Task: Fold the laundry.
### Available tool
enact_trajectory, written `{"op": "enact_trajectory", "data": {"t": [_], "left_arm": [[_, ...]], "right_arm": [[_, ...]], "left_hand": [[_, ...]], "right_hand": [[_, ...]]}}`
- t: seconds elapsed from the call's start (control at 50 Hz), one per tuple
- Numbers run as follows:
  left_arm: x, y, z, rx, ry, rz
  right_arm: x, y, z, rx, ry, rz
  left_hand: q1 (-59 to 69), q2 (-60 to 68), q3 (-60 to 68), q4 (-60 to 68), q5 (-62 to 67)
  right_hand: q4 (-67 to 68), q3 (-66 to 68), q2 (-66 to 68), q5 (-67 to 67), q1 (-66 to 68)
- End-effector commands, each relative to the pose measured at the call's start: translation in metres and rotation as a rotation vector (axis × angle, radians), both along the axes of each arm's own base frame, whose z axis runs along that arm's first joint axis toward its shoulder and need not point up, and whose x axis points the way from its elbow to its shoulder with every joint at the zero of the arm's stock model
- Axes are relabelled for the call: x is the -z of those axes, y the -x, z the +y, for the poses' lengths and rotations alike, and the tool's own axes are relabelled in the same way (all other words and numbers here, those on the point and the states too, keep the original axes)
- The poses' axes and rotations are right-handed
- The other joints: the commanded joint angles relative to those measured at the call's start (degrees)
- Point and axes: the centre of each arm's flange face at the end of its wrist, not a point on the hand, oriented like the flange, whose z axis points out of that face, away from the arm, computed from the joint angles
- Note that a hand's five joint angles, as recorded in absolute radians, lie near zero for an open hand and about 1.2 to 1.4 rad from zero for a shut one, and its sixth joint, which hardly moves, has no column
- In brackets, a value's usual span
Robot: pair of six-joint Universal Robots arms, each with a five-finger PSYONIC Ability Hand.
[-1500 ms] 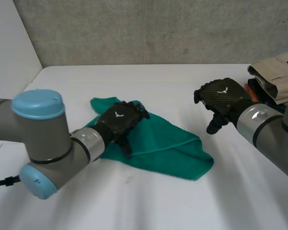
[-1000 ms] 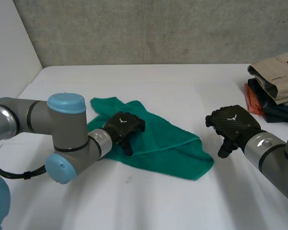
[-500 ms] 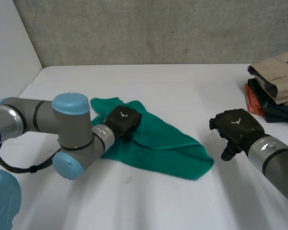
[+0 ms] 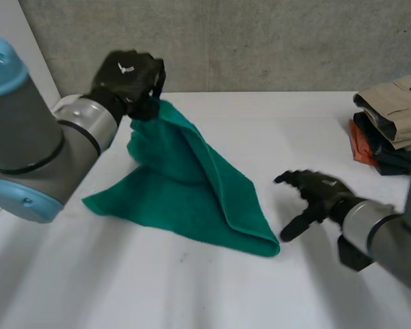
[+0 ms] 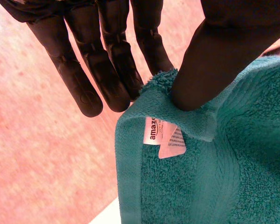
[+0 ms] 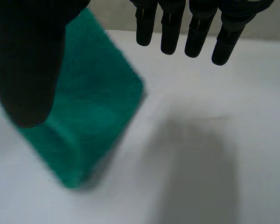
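A green towel [image 4: 192, 185] hangs like a tent from my left hand [image 4: 127, 75], which is raised over the table's back left. Its lower part still lies on the white table [image 4: 294, 123]. In the left wrist view the thumb and fingers [image 5: 107, 70] pinch the towel [image 5: 224, 177] at a hemmed corner, just above a white label [image 5: 159, 139]. My right hand [image 4: 318, 188] hovers low beside the towel's near right corner, fingers spread and holding nothing. In the right wrist view the straight fingers [image 6: 172, 28] point past that towel corner [image 6: 84, 107].
A pile of folded clothes [image 4: 394, 116], beige on top with dark and orange pieces below, sits at the table's far right edge. A grey wall runs behind the table. Bare tabletop lies in front of the towel and between it and the pile.
My left hand shut on the towel's corner and lifted it up and to the back left, so the towel rose from lying flat. My right hand moved nearer and spread its fingers.
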Motion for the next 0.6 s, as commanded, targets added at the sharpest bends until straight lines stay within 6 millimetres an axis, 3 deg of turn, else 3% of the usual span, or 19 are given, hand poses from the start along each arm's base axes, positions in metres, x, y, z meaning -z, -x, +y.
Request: {"op": "enact_trajectory", "data": {"t": [0.02,0.16,0.22,0.24,0.26,0.28,0.32,0.34,0.4,0.42,0.48,0.56,0.6], "left_arm": [[-0.023,-0.005,0.006,-0.004,0.040,0.022],[-0.046,-0.009,0.015,-0.012,0.071,0.047],[-0.055,-0.011,0.019,-0.014,0.082,0.063],[-0.057,-0.012,0.020,-0.014,0.083,0.067],[-0.059,-0.014,0.021,-0.018,0.085,0.072],[-0.060,-0.014,0.023,-0.017,0.084,0.077],[-0.060,-0.016,0.025,-0.019,0.073,0.082],[-0.060,-0.020,0.026,-0.028,0.063,0.089],[-0.063,-0.032,0.025,-0.057,0.054,0.109],[-0.064,-0.036,0.024,-0.069,0.055,0.115],[-0.070,-0.052,0.020,-0.110,0.058,0.145],[-0.076,-0.072,0.012,-0.176,0.050,0.197],[-0.075,-0.080,0.008,-0.198,0.032,0.221]], "right_arm": [[0.029,-0.031,0.015,-0.052,-0.036,-0.036],[0.050,-0.052,0.016,-0.011,0.006,-0.010],[0.054,-0.057,0.016,0.033,0.038,0.019],[0.054,-0.057,0.014,0.048,0.054,0.022],[0.048,-0.057,0.010,0.088,0.104,0.018],[0.043,-0.057,0.006,0.107,0.139,0.011],[0.026,-0.055,0.002,0.142,0.222,-0.003],[0.001,-0.049,-0.004,0.172,0.322,-0.016],[-0.042,-0.035,-0.019,0.204,0.495,-0.003],[-0.068,-0.027,-0.026,0.198,0.609,0.038],[-0.114,-0.024,-0.034,0.124,0.820,0.158],[-0.146,-0.032,-0.034,0.043,0.931,0.307],[-0.152,-0.033,-0.035,0.032,0.928,0.353]], "left_hand": [[14.09,11.49,11.91,11.29,14.79],[14.09,11.49,11.91,11.29,14.79],[14.09,11.49,11.91,11.29,14.79],[14.09,11.49,11.91,11.29,14.79],[14.09,11.49,11.91,11.29,14.79],[14.09,11.49,11.91,11.29,14.79],[14.09,11.49,11.91,11.29,14.79],[14.09,11.49,11.91,11.29,14.79],[14.09,11.49,11.91,11.29,14.79],[14.09,11.49,11.91,11.29,14.79],[14.09,11.49,11.91,11.29,14.79],[14.09,11.49,11.91,11.29,14.79],[14.09,11.49,11.91,11.29,14.79]], "right_hand": [[-1.20,-0.85,-1.02,0.56,-2.06],[1.82,2.16,2.00,3.58,0.96],[26.28,26.63,26.46,28.04,25.42],[40.21,40.56,40.39,41.97,39.35],[62.35,62.70,62.54,64.11,61.50],[62.57,62.92,62.76,64.34,61.72],[62.58,62.92,62.76,64.34,61.72],[62.58,62.92,62.76,64.34,61.72],[62.58,62.92,62.76,64.34,61.72],[62.58,62.92,62.76,64.34,61.72],[62.58,62.92,62.76,64.34,61.72],[62.58,62.92,62.76,64.34,61.72],[62.58,62.92,62.76,64.34,61.72]]}}
